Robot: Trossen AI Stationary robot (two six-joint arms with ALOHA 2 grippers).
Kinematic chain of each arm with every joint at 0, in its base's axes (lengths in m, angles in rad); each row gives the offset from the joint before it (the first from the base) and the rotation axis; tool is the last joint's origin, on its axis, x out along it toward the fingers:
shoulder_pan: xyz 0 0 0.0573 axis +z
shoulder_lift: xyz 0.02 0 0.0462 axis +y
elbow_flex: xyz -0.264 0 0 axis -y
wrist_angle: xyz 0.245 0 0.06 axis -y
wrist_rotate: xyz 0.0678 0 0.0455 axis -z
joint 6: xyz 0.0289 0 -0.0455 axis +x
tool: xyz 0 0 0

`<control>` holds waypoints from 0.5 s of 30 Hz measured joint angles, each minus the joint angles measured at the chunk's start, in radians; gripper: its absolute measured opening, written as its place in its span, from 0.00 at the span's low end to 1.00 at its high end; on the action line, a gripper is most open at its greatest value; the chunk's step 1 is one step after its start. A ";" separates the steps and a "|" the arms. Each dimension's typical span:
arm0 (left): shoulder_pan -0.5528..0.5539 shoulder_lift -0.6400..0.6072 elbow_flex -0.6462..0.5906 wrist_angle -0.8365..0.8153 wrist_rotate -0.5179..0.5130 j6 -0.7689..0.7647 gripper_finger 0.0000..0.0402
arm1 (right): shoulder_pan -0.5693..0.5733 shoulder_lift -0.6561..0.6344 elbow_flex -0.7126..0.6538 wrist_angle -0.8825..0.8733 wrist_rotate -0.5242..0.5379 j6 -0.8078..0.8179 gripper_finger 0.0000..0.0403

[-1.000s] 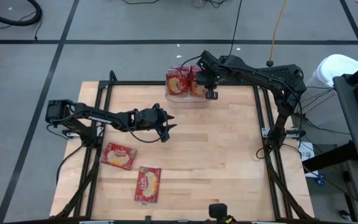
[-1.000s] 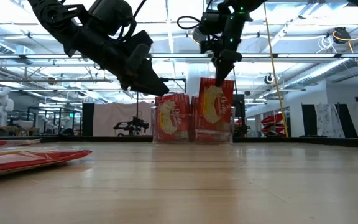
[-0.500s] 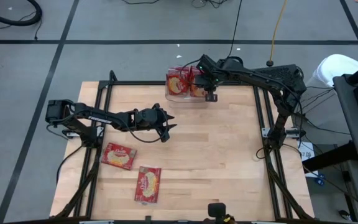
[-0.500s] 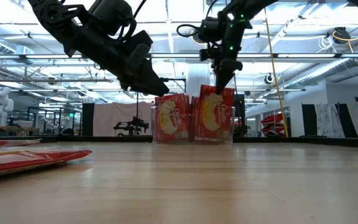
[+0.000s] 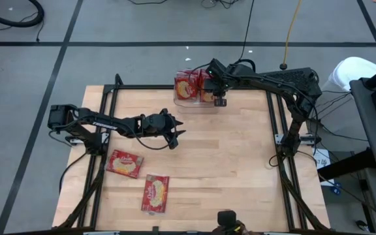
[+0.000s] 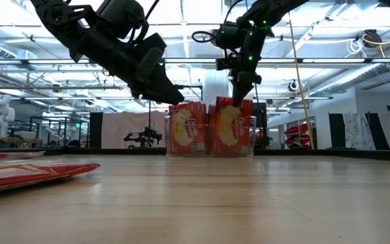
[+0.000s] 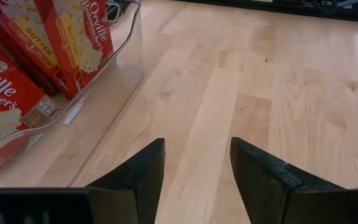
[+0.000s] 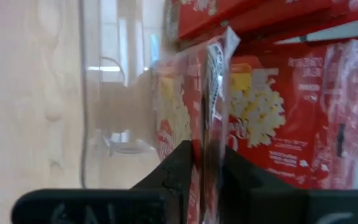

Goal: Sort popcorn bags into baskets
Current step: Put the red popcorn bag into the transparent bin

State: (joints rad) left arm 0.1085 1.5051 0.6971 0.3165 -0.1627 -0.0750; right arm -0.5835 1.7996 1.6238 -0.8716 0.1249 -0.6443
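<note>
The right gripper point(image 5: 215, 90) jaws loosely pinch an upright popcorn bag point(image 6: 231, 125) inside the basket point(image 5: 180, 100); left gripper point(image 5: 174, 135) jaws stand spread.

Even bright overhead light; ceiling strip lights point(image 6: 181, 41) flare in low view; clear plastic rectangular bin point(image 8: 104, 93) close-up blurred, glare beside it.

- Two matte-black jointed arms point(image 5: 103, 122), black cabling looped alongside.
- Left gripper point(image 7: 194, 177): black wedge-shaped fingers.
- Right gripper point(image 8: 207, 165): same black fingers, embossed lettering on body.
</note>
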 joint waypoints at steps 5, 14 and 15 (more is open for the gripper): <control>0.000 0.000 0.000 -0.001 0.000 0.000 0.46 | 0.000 0.000 0.000 0.018 0.011 0.000 0.18; -0.001 0.000 0.000 -0.009 0.000 0.000 0.46 | 0.000 0.000 0.000 0.068 0.067 0.006 0.33; -0.002 0.000 0.000 -0.009 0.000 0.000 0.46 | 0.000 0.000 0.000 0.072 0.080 0.007 0.34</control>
State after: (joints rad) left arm 0.1070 1.5051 0.6971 0.3073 -0.1627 -0.0753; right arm -0.5835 1.7996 1.6238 -0.7997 0.2049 -0.6374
